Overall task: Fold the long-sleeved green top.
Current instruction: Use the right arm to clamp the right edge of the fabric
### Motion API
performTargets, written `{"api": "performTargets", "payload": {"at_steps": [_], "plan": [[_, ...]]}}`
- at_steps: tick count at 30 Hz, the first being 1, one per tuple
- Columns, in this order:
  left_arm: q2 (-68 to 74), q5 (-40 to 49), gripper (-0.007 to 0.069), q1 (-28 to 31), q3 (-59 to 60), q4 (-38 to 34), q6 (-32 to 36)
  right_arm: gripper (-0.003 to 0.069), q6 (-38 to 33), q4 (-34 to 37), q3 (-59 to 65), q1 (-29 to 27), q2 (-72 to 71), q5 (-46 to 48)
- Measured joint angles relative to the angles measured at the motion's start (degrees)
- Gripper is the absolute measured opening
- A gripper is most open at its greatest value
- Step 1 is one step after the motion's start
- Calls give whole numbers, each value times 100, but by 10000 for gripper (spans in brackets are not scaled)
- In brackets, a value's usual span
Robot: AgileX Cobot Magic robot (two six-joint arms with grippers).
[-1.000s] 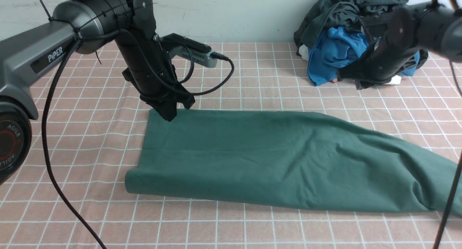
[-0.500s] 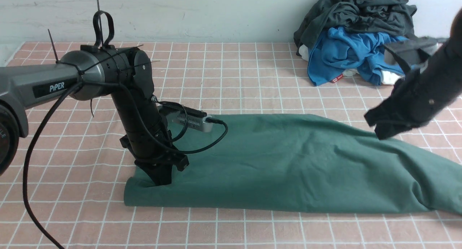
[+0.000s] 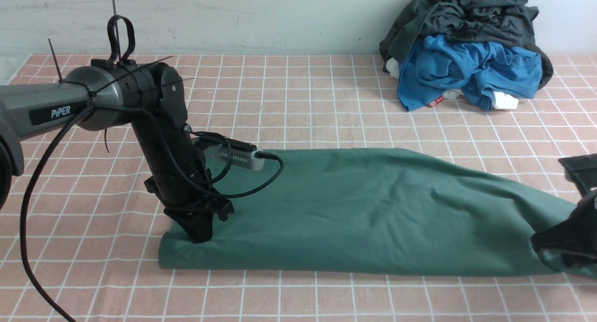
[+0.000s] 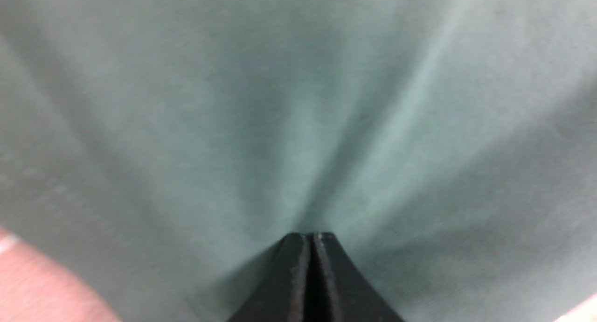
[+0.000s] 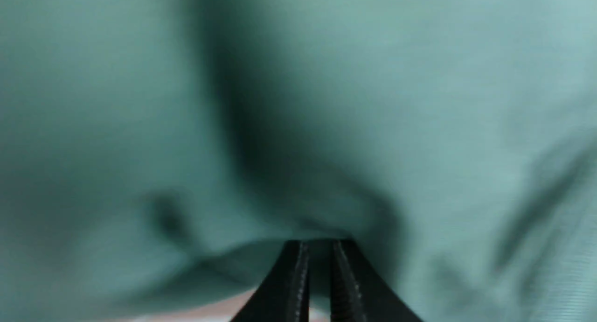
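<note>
Green long-sleeved top doubled lengthwise into a band across the worktop, 8 to 4 o'clock. Left jaws, fully closed, press on its 8 o'clock corner; right jaws, nearly closed, grip its 4 o'clock end. Crosswise folds apparently remain.

Left gripper points down, shut; right gripper seemingly nearly shut.
</note>
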Motion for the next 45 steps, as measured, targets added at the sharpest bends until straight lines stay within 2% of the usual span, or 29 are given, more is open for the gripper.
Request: {"api": "performTargets", "payload": {"at_steps": [2, 8, 15, 19, 21, 28, 31, 33, 35, 38, 40, 41, 42, 43, 44, 45], "plan": [[0, 14, -3, 123, -1, -24, 0, 69, 186, -260, -137, -344, 173, -64], [0, 58, -3, 363, -1, -197, 0, 69, 254, -276, -721, -1098, 508, -6], [-7, 69, -3, 374, 1, -215, 48, 69, -5, -235, -999, -1190, 284, 160], [-26, 69, -3, 374, 6, -215, 48, 95, -41, -85, -999, -1306, 276, 160], [-29, 69, -3, 374, 11, -215, 48, 150, -201, 140, -999, -1451, 287, 130], [-29, 69, -3, 374, 8, -215, 52, 447, -1032, 1295, -999, -1729, 681, 81], [-29, 69, -3, 374, 8, -215, 52, 517, -1121, 1432, -1003, -1729, 984, 41], [-29, 69, -3, 374, 8, -215, 52, 536, -1198, 1459, -1083, -1742, 1062, 96], [-29, 69, -3, 374, 8, -215, 52, 533, -1236, 1500, -1108, -1742, 1084, 135], [-29, 69, -3, 374, 8, -215, 52, 477, -1335, 1599, -1115, -1742, 1090, 146], [-29, 69, -3, 374, 8, -215, 52, 404, -1444, 1732, -1115, -1742, 1090, 146], [-29, 69, -3, 374, 8, -215, 52, 342, -1539, 1814, -1115, -1742, 1083, 146], [-29, 69, -3, 374, 8, -215, 52, 330, -1539, 1828, -1115, -1742, 1083, 146], [-29, 69, -3, 374, 8, -215, 52, 232, -1696, 1954, -1102, -1737, 1047, 133], [-29, 69, -3, 374, 8, -215, 52, 220, -1738, 1980, -1094, -1737, 1038, 129], [-29, 69, -3, 374, 8, -215, 52, 118, -1911, 1999, -1075, -1731, 980, 113]]}}
